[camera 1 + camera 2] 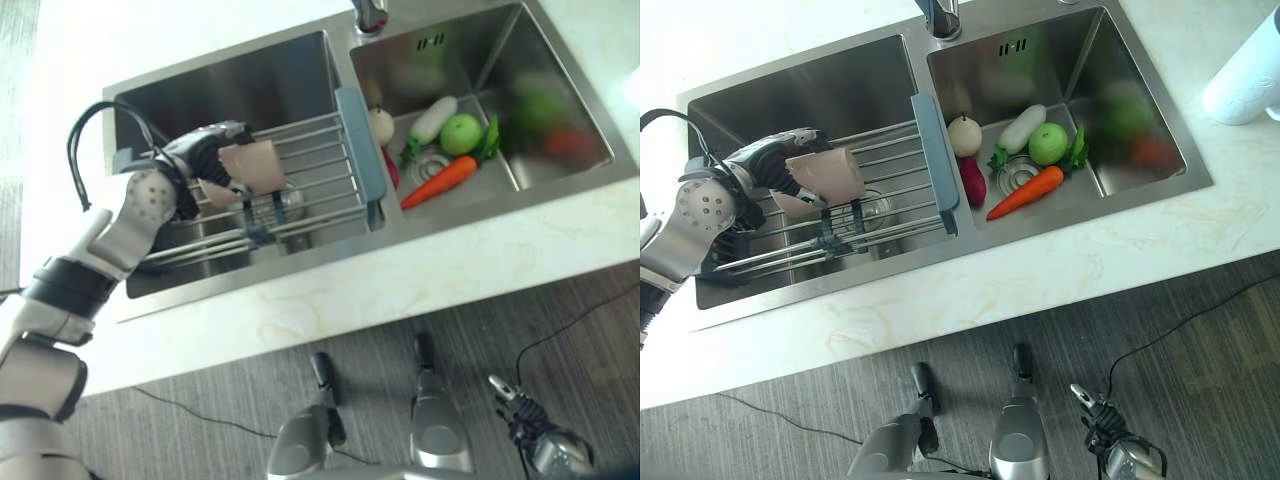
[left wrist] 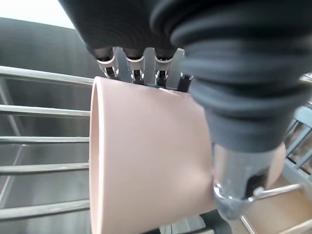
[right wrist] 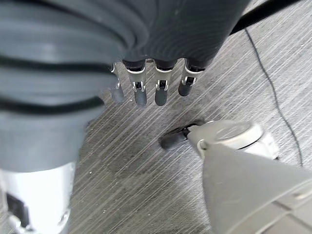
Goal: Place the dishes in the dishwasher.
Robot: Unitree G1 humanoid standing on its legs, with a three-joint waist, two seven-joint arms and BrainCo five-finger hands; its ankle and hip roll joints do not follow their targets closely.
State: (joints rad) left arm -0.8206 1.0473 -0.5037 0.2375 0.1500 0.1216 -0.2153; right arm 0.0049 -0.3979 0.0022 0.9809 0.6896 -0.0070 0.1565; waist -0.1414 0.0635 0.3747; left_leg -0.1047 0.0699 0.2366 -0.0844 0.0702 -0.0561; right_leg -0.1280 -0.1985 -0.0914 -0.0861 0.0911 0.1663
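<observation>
A pale pink cup (image 2: pixel 146 161) lies on its side in my open left hand (image 1: pixel 205 150), fingers over its wall and thumb (image 2: pixel 239 190) on the other side. It rests on the wire drying rack (image 1: pixel 320 160) that spans the left sink basin (image 1: pixel 250 90). Down by the floor, my right hand (image 1: pixel 520 408) hangs empty with its fingers (image 3: pixel 161 83) relaxed.
The right basin holds a carrot (image 1: pixel 440 182), a green apple (image 1: pixel 461 133), a white radish (image 1: pixel 432 120) and a pale bulb (image 1: pixel 381 125). A tap (image 1: pixel 370 15) stands behind the divider. A white cylinder (image 1: pixel 1245 70) sits on the counter (image 1: pixel 400 280) at far right.
</observation>
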